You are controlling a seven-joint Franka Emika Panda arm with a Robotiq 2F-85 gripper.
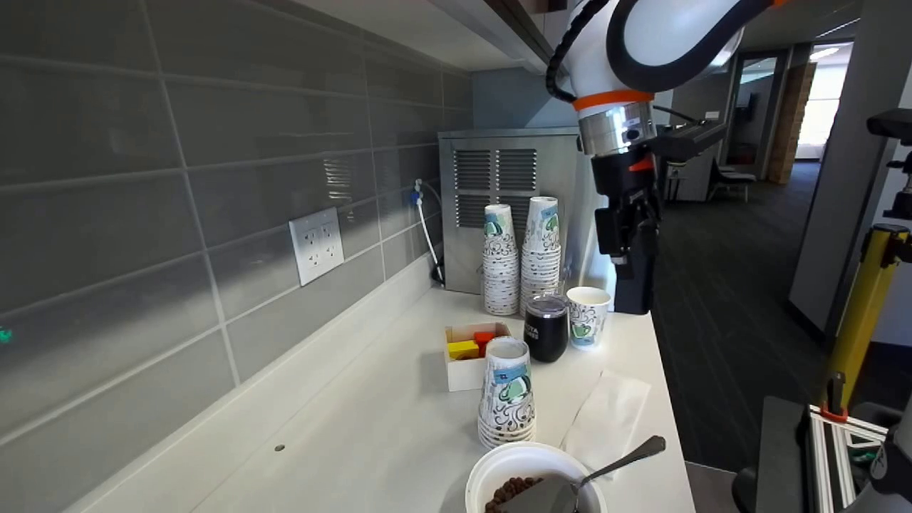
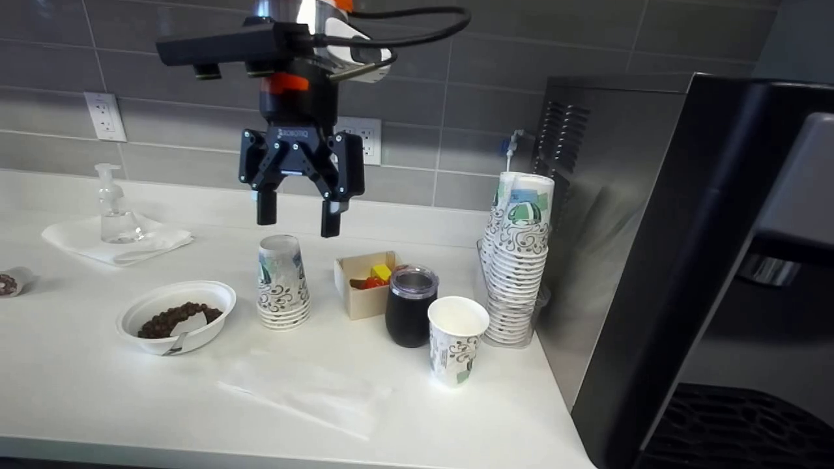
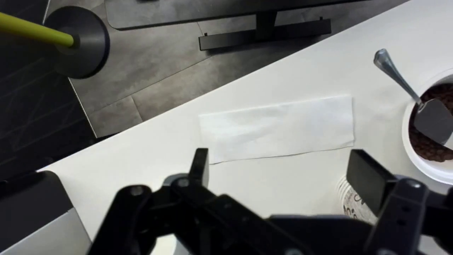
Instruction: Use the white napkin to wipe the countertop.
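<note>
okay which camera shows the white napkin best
The wrist view: it looks down on the white napkin, almost all of it visible. Both exterior views show it obliquely, pale against the countertop; in an exterior view a utensil handle overlaps its near end.

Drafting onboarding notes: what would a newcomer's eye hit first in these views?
Probably the black end effector, open above the countertop. Next, the tall paper-cup stacks beside the steel-sided machine. The white napkin lies near the front edge, nearly blending in.
</note>
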